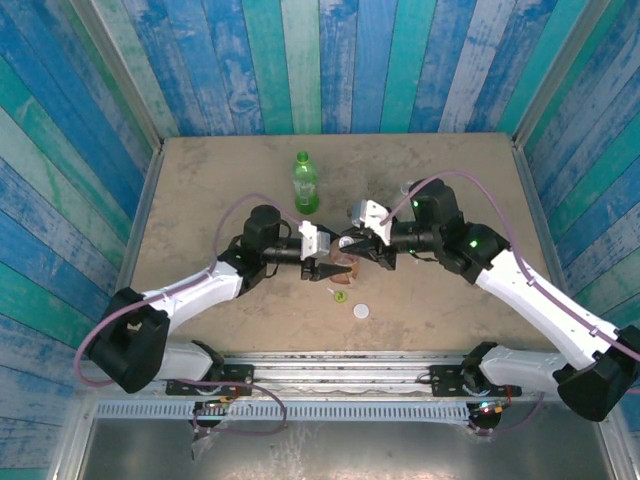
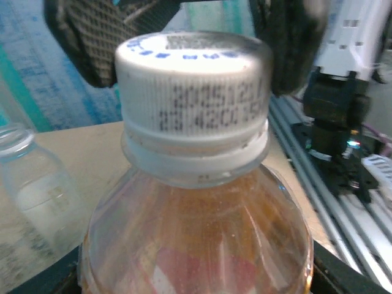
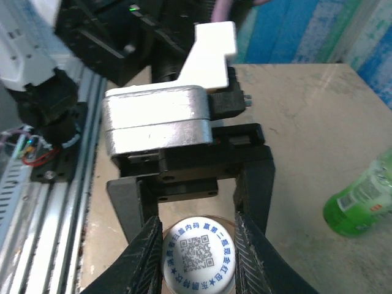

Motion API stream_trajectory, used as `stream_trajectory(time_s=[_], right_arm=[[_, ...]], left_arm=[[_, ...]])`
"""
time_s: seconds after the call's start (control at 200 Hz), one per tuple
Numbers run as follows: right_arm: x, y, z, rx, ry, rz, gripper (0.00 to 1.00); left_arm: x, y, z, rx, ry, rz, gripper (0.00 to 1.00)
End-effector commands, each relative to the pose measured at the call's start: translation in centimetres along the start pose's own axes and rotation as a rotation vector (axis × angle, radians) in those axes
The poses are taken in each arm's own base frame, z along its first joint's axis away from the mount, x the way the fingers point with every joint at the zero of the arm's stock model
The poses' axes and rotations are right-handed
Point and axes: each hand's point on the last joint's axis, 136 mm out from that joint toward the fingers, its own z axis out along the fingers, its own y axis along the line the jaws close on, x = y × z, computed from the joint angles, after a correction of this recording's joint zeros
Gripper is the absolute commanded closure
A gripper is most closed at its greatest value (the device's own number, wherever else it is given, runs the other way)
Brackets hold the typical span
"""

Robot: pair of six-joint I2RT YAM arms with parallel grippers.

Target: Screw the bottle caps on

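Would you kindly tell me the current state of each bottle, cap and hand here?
amber bottle: upright, capped, held by left hand.
white cap: on amber bottle, gripped by right hand.
clear bottle: upright, uncapped.
green bottle: upright, top unclear.
green cap: loose on table.
second white cap: loose on table.
left hand: shut on amber bottle.
right hand: shut on white cap.

Capped bottle (image 1: 345, 264) ctr; 2nd bottle (image 1: 305, 183) behind, loose caps (image 1: 360, 311) in front
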Motion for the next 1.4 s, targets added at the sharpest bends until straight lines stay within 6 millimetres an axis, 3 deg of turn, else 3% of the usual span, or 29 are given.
stream_trajectory(time_s=[0.0,0.23,0.37,0.546,0.656,0.731,0.816,0.941,1.086,1.176,1.262,1.392], right_arm=[[1.6,-3.5,0.5,0.196,0.065,0.099,0.98],[5.9,-9.9,0.4,0.744,0.125,0.326,1.00],[8.2,-11.2,0.3,0.935,0.205,0.476,1.00],[8.1,-10.9,1.8,0.913,0.188,0.575,0.99],[5.9,-9.7,2.5,0.777,0.165,0.468,0.90],[4.0,-7.9,2.8,0.626,0.164,0.336,0.72],[2.8,-6.3,1.9,0.536,0.148,0.215,0.55],[2.2,-4.6,-0.4,0.485,0.153,-0.030,0.41],[2.4,-0.3,-1.8,0.271,0.202,-0.312,0.39],[2.9,2.3,-2.2,0.114,0.255,-0.392,0.41],[3.3,2.8,-2.2,0.068,0.325,-0.426,0.44],[4.0,1.7,-1.6,0.069,0.427,-0.478,0.49]], left_arm=[[-3.7,4.8,-1.1,-0.274,-0.097,0.020,0.47],[-4.1,10.1,-1.6,-0.578,-0.122,-0.059,0.46],[-3.7,12.1,-2.1,-0.703,-0.117,-0.106,0.46],[-2.0,13.0,-2.5,-0.781,-0.065,-0.126,0.46],[-0.9,12.3,-2.4,-0.758,-0.003,-0.090,0.46],[0.1,11.4,-2.1,-0.712,0.049,-0.028,0.46],[1.3,10.3,-2.0,-0.644,0.111,0.014,0.46],[2.1,7.6,-1.1,-0.479,0.165,0.084,0.45],[3.1,5.2,-0.3,-0.326,0.216,0.190,0.46],[3.6,4.0,-0.1,-0.258,0.238,0.239,0.46],[4.1,3.2,-0.1,-0.208,0.262,0.276,0.46],[4.6,2.4,-0.1,-0.169,0.286,0.297,0.46]])
